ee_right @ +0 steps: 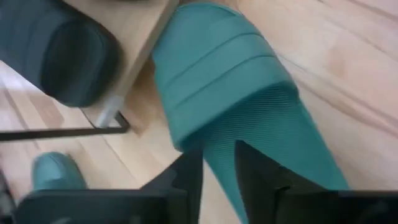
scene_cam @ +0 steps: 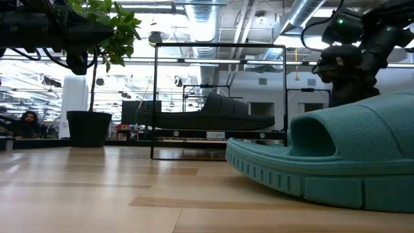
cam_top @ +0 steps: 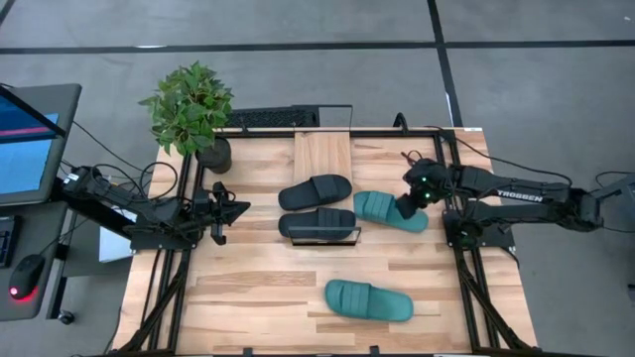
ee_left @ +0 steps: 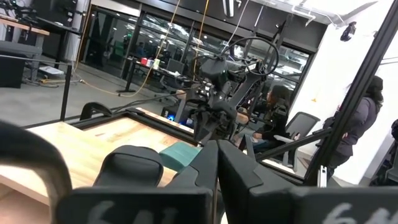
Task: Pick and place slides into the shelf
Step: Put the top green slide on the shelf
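Teal rubber fills the right wrist view: the right gripper [ee_right: 217,171] is down on a teal slide [cam_top: 390,210], its two dark fingers [ee_right: 186,174] straddling the sandal's edge just behind the ribbed strap, slightly open. From above, this slide lies angled at the right end of the shelf [cam_top: 322,159], its toe just beside the rack's wire frame [cam_top: 319,235]. The right arm reaches in from the table's right edge.

On the shelf sit two black slides [cam_top: 315,189], one farther and one nearer [cam_top: 317,221], lying side by side across the light-wood plank. From table height one black slide [scene_cam: 207,115] shows raised on the rack inside the thin black frame.

A second teal slide [cam_top: 369,299] lies alone on the tabletop [cam_top: 248,288], near the front edge and well apart from the shelf; from table height it looms large at the right [scene_cam: 336,162].

At the left side of the table, the left gripper [cam_top: 230,209] hangs above the wood, pointing toward the shelf, with nothing in it; its fingers [ee_left: 205,168] look close together in its wrist view.

A potted plant [cam_top: 190,109] stands at the far left corner. A monitor [cam_top: 30,139] and a mouse [cam_top: 27,270] sit off the table on the left.
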Robot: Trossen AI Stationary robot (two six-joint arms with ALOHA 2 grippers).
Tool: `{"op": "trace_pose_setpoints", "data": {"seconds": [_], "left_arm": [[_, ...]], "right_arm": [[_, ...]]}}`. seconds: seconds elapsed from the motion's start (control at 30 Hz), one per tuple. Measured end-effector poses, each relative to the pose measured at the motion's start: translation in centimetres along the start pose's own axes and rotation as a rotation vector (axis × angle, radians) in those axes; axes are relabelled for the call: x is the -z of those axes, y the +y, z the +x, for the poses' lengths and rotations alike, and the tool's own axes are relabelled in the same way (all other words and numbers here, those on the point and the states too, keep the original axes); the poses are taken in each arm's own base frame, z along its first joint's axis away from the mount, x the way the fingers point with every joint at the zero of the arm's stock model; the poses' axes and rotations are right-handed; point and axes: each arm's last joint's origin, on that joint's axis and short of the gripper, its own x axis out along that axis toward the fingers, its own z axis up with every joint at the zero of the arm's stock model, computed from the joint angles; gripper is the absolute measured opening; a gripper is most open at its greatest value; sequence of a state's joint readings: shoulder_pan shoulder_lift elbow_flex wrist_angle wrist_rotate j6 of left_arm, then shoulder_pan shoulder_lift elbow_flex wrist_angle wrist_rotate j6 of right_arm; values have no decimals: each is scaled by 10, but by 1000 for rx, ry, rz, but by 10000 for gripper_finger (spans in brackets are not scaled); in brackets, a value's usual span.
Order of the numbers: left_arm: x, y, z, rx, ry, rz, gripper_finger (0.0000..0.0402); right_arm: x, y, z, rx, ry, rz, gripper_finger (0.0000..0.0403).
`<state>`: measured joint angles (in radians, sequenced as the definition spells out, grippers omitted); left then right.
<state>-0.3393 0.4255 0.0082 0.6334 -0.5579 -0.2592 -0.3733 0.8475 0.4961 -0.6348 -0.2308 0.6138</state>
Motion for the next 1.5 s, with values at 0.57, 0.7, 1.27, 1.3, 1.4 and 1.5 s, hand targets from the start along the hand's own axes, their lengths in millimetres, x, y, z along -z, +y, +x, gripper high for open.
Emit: {"op": "trace_pose_setpoints", "data": {"seconds": [0.57, 0.7, 1.27, 1.3, 1.4, 1.5], "left_arm": [[0, 0, 0, 0, 0, 0, 0], [0, 0, 0, 0, 0, 0, 0], [0, 0, 0, 2, 0, 0, 0], [0, 0, 0, 2, 0, 0, 0], [0, 0, 0, 2, 0, 0, 0], [0, 0, 0, 2, 0, 0, 0]], "right_arm": [[-7, 6, 6, -27, -52, 300, 213], [-7, 10, 13, -25, -45, 318, 198], [-11, 11, 43, 57, 8, 315, 196], [-12, 12, 45, 54, 5, 314, 196], [-15, 12, 50, 46, -1, 312, 189], [-15, 12, 56, 55, 10, 299, 164]]}}
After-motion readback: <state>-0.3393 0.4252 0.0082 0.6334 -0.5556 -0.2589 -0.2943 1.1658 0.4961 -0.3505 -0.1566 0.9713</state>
